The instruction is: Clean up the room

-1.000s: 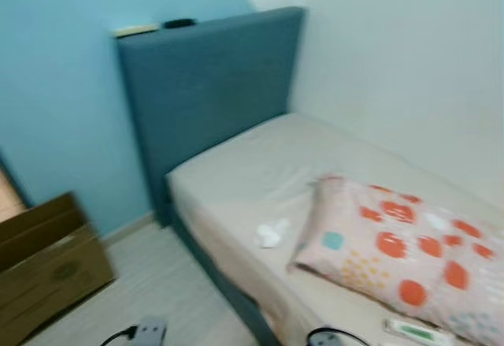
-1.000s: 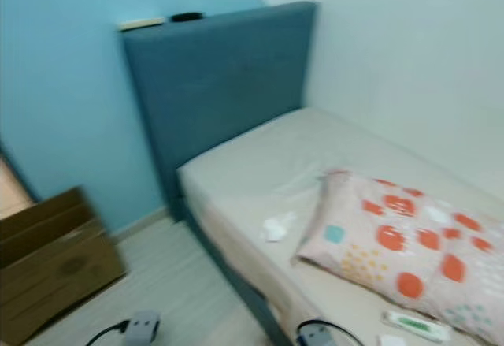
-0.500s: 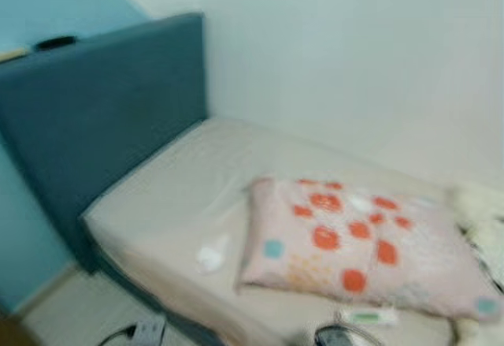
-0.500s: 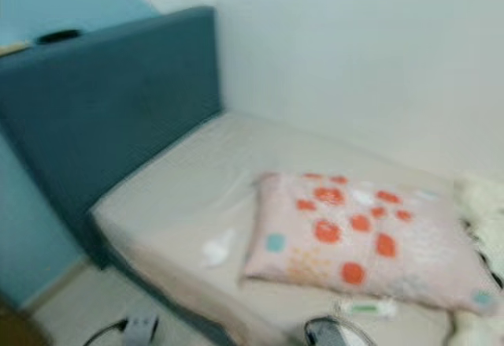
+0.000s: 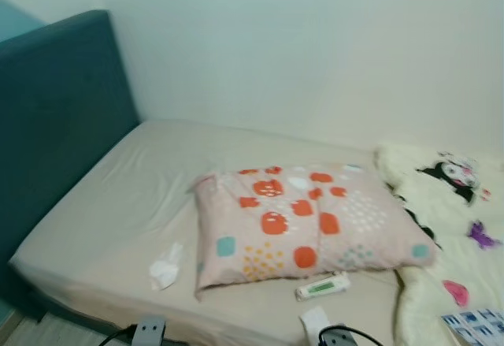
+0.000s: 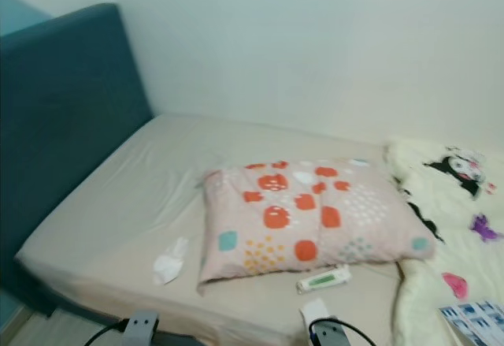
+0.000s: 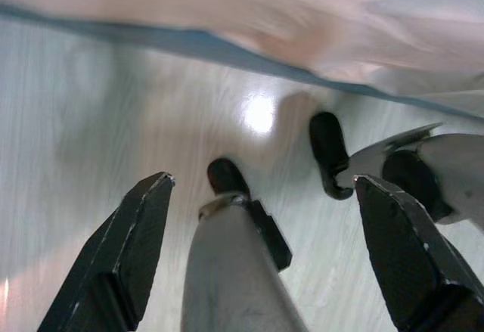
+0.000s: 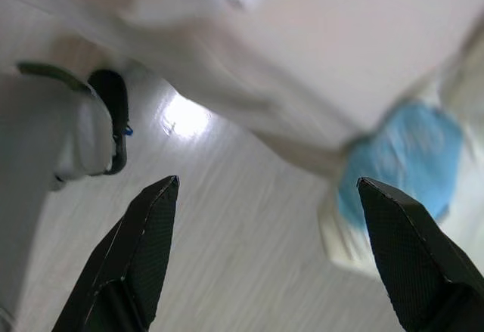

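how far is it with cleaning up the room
Nothing looks done yet. Both grippers, left and right, hang open and empty over the floor. Left to clear from the bed: crumpled tissue, white-and-green tube, and the spotted pillow lies askew.

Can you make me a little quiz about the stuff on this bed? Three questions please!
1. True or false: the pillow is plain white.
2. What lies nearest the headboard? A) crumpled tissue B) white tube C) cartoon blanket
3. Fill in: both arms hang low over the ____, jaws spread.

Key: 1 false, it has orange spots. 2 A. 3 floor.
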`<state>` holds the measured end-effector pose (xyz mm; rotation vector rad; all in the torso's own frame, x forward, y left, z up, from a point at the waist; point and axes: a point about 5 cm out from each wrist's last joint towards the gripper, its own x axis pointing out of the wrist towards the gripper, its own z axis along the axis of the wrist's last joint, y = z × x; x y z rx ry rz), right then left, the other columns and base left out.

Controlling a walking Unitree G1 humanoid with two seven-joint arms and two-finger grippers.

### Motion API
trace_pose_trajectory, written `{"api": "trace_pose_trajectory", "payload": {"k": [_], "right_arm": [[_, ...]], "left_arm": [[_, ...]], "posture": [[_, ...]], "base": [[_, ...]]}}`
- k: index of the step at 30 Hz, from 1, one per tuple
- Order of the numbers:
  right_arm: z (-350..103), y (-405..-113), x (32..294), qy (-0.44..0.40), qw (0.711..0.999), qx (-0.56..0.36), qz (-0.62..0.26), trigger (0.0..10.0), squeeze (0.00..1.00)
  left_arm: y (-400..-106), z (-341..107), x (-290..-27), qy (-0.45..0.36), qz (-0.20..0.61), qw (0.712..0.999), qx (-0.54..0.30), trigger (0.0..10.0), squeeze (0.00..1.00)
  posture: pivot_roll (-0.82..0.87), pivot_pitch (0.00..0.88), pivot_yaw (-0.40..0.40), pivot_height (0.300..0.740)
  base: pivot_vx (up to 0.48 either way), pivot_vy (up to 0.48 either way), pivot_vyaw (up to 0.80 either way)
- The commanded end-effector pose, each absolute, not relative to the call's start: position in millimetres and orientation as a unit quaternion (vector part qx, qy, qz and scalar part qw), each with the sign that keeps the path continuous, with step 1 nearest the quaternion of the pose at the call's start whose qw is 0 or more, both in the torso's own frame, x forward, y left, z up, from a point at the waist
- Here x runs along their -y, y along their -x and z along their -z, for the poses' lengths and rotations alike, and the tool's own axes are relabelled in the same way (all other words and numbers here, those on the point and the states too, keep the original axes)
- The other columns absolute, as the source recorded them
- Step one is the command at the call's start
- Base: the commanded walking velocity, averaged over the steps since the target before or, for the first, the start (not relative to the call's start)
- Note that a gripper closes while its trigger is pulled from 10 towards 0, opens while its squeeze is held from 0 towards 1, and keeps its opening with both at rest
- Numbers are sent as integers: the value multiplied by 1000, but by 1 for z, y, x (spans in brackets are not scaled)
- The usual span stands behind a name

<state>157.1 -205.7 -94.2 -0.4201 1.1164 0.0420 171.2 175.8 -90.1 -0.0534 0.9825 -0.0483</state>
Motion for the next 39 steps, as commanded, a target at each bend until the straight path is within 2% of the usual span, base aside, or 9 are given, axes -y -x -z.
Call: {"api": "trace_pose_trajectory", "payload": {"k": [1, 3, 13, 24, 33, 39], "right_arm": [[96, -153, 206, 188, 825, -533, -13, 10000, 0], [95, -154, 206, 188, 826, -531, -14, 10000, 0], [95, -155, 204, 187, 828, -527, -23, 10000, 0], [95, -155, 203, 187, 829, -527, -29, 10000, 0], [95, -156, 202, 186, 831, -523, -36, 10000, 0], [95, -157, 197, 171, 838, -516, -44, 10000, 0]], "left_arm": [[-168, 92, -176, 26, 21, 878, -478, 10000, 0], [-168, 92, -176, 25, 20, 878, -478, 10000, 0], [-169, 91, -178, 15, 17, 879, -477, 10000, 0], [-170, 90, -182, 6, 12, 880, -475, 10000, 0], [-170, 90, -184, -1, 0, 880, -475, 10000, 0], [-175, 87, -196, 0, -49, 886, -462, 10000, 0]], "posture": [[-33, 24, -7, 740], [-33, 24, -7, 740], [-33, 26, -8, 740], [-31, 21, -9, 740], [-34, 26, -8, 740], [-35, 37, -6, 740]], "base": [[0, 0, -788], [0, 0, -788], [0, 0, 0], [0, 0, -776], [0, 0, 0], [0, 0, 0]]}}
